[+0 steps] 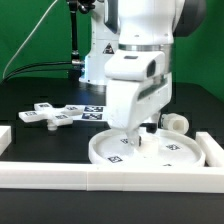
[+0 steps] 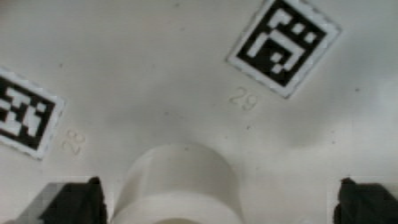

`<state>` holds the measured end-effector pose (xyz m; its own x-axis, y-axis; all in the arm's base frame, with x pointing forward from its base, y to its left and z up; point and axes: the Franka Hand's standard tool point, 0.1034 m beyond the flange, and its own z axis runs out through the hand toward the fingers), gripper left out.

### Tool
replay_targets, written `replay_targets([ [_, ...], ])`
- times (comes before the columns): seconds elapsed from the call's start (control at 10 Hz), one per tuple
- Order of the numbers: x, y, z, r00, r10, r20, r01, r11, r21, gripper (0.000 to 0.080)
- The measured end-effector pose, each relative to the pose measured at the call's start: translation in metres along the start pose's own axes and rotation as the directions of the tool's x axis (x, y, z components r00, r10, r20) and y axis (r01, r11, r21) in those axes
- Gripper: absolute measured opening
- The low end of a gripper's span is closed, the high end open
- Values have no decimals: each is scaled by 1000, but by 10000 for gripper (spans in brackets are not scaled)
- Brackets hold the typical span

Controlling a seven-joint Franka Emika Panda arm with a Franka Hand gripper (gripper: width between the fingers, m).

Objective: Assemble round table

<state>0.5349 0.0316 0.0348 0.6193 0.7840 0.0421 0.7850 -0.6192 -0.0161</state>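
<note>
Two fingers (image 2: 75, 203) straddle post (image 2: 178, 185), not touching; disc (image 2: 160, 90) beneath.

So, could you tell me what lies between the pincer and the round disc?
In the wrist view, a white cylindrical stub sits between the open pincer and the disc; I cannot tell which part it is.

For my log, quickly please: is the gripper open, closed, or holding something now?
Gripper: open; the white plastic cylinder stands between its fingers, not clamped.

The gripper (image 1: 137, 133) hangs seemingly just above the disc (image 1: 172, 153).
</note>
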Motion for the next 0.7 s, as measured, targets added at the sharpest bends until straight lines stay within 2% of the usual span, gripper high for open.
replay_targets([
  [0.2, 1, -17, -12, 990, 140, 4, -140, 990, -4, 649],
  [0.4, 10, -31, -13, 983, 182, -4, -182, 983, -10, 649],
  [0.7, 8, -30, -13, 982, 186, -2, -186, 982, -9, 649],
])
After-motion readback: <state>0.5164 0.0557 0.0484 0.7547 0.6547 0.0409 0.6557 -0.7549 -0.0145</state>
